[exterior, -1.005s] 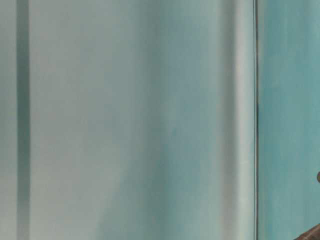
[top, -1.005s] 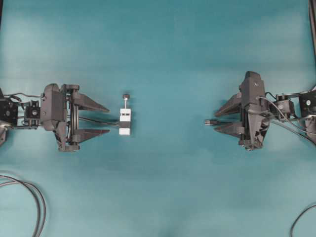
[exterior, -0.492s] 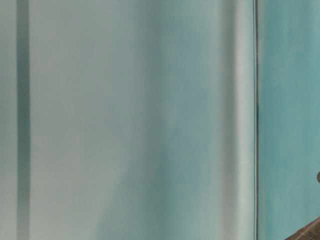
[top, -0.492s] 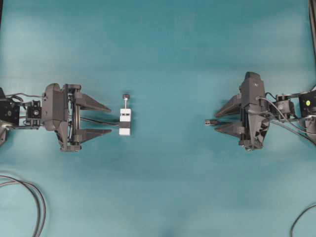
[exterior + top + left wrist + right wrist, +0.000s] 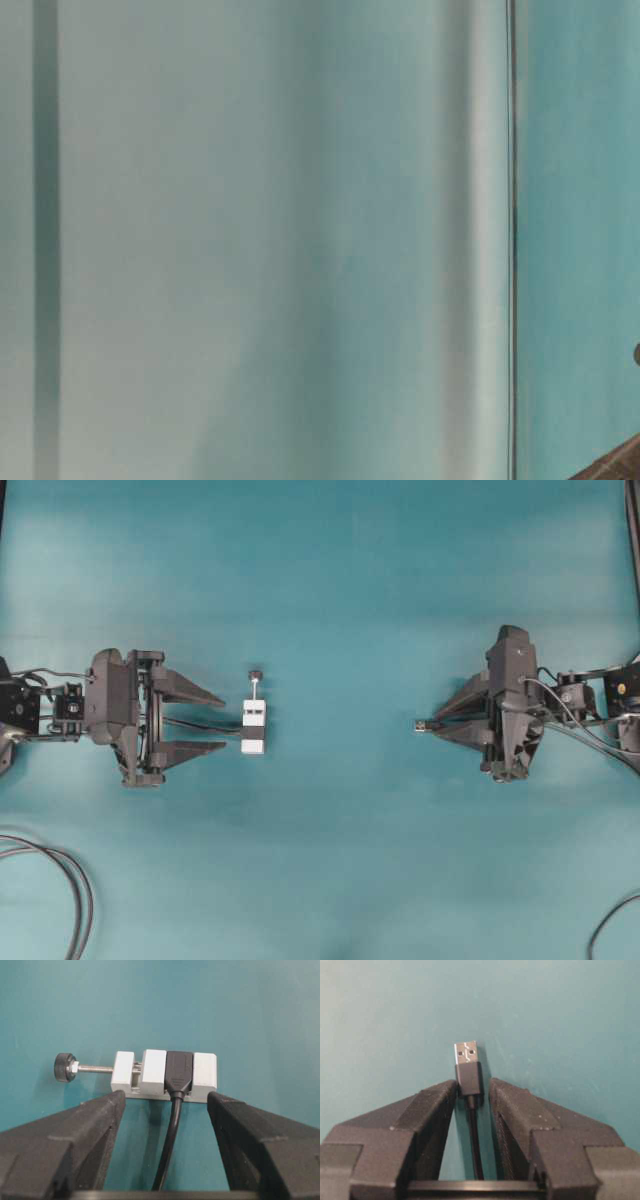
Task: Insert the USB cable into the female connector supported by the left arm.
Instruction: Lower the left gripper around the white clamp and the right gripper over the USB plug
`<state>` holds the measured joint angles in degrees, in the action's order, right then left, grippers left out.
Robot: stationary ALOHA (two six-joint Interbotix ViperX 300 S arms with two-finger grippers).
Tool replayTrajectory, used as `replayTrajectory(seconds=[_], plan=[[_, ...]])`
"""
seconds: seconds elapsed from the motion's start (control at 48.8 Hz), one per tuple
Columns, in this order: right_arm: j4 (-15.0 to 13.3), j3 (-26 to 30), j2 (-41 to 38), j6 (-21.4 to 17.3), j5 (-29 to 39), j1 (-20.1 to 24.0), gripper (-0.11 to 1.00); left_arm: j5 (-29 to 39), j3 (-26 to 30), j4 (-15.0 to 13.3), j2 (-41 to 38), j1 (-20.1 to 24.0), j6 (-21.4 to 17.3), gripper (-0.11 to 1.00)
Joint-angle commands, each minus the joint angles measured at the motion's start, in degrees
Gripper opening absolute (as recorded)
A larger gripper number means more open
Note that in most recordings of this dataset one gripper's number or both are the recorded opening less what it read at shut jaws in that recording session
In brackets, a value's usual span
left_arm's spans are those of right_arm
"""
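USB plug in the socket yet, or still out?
Out. The USB cable plug lies on the table between the right claw fingertips, far across bare table from the female connector.

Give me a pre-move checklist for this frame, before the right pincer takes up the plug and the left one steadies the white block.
1. USB cable plug lies between the fingers of the right pincer: ok.
2. Right pincer clamped on the plug: not ok; slim gaps show on both sides of it.
3. Metal plug tip points out past the fingertips, free to mate: ok.
4. Left pincer open wide enough to take the female connector: ok.
5. Left pincer supporting the connector: not ok; the block lies on the mat just beyond the fingertips.
6. Plug and connector on one line in the overhead view: ok, roughly, though they lie far apart across the mat.
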<state>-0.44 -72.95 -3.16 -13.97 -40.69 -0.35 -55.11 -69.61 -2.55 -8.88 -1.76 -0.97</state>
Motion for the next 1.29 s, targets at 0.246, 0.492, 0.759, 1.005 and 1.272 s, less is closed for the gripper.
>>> replayTrajectory(seconds=[0.246, 0.492, 0.759, 1.005, 1.272], plan=[[-0.09, 1.58, -2.90, 0.00, -0.35, 1.41, 0.41, 0.00, 0.26, -0.26, 0.44, -0.18, 0.53, 0.75], [-0.09, 0.53, -2.37, -1.32, 0.62, 2.64, 0.41, 0.09, 0.35, -0.26, 0.44, -0.44, 0.62, 0.75], [-0.09, -1.49, 0.18, -2.20, 0.62, 2.64, 0.42, 0.26, 0.97, -0.26, 0.44, -0.44, 0.53, 0.75], [-0.09, -1.23, 0.09, -1.93, 0.88, 2.64, 0.41, 1.23, 1.85, -0.26, 0.44, -0.44, 0.53, 0.75], [-0.09, -0.53, 0.09, -1.76, 1.67, 2.64, 0.38, 1.32, 1.76, -0.26, 0.09, -0.44, 0.62, 0.75]])
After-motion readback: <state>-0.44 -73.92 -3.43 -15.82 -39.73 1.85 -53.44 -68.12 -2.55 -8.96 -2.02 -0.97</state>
